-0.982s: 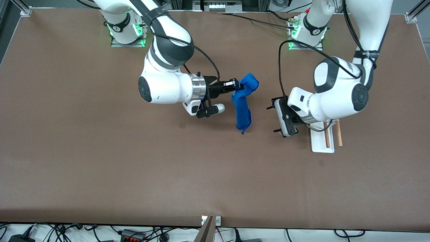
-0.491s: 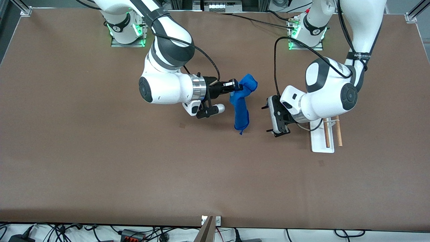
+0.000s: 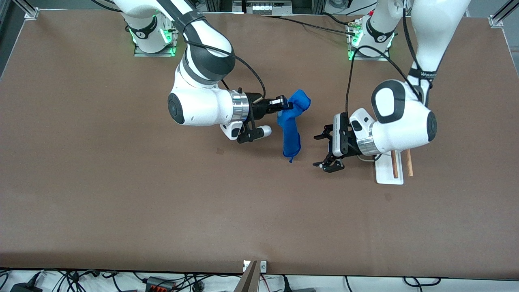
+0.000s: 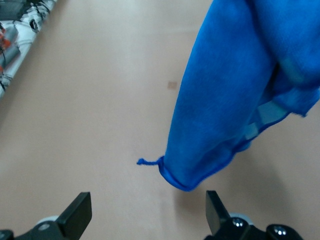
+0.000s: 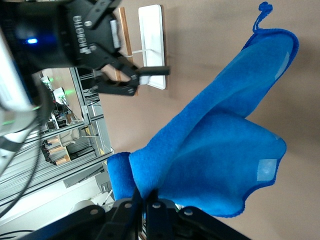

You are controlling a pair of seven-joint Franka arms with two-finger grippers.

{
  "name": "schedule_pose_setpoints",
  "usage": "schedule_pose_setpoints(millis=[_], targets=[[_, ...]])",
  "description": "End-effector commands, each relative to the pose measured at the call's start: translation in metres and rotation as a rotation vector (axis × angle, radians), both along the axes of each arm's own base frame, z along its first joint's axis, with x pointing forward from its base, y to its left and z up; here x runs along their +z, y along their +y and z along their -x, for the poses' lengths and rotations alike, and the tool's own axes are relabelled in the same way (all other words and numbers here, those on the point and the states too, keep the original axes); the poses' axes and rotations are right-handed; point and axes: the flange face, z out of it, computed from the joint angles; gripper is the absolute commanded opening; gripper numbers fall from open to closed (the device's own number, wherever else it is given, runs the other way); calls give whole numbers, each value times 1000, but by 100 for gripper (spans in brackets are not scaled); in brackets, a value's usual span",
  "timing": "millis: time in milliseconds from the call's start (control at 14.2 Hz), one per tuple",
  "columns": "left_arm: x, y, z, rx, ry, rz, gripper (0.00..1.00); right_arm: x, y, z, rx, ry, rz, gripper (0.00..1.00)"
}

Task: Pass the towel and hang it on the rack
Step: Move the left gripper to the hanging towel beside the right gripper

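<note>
The blue towel [image 3: 291, 125] hangs above the middle of the table from my right gripper [image 3: 286, 104], which is shut on its upper bunched end. My left gripper [image 3: 317, 151] is open, level with the towel's lower end, a short gap from it toward the left arm's end of the table. The rack [image 3: 388, 177], a white base with two wooden rods [image 3: 394, 164], stands partly under the left arm. In the left wrist view the towel [image 4: 235, 100] hangs ahead of the open left gripper [image 4: 147, 215]. The right wrist view shows the towel [image 5: 210, 150], the right gripper [image 5: 150, 200] clamped on it, the left gripper [image 5: 130, 75] and the rack [image 5: 152, 45].
The brown table [image 3: 121, 194] is bare apart from the rack and small dark marks [image 3: 219, 151]. The arm bases [image 3: 154, 36] stand along the edge farthest from the front camera. A post [image 3: 251, 278] and cables lie at the table's nearest edge.
The left arm has swung its gripper round to face the towel and brought it closer. The right gripper has kept hold of the towel, which barely moved.
</note>
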Motion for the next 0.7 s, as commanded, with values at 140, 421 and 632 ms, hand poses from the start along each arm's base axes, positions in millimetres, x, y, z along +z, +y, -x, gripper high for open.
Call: schedule_pose_setpoints(millis=[140,421,632], targets=[[-2,-26,-4,-34,-99,80,100,-4,1,4,13,-15,10,0],[20,-58,-6,-77,-155,110,100,-8,-1,4,24,-24,32,0],[14,-76,-4,-100,-150,116,100,-10,-1,4,25,-24,34,0]])
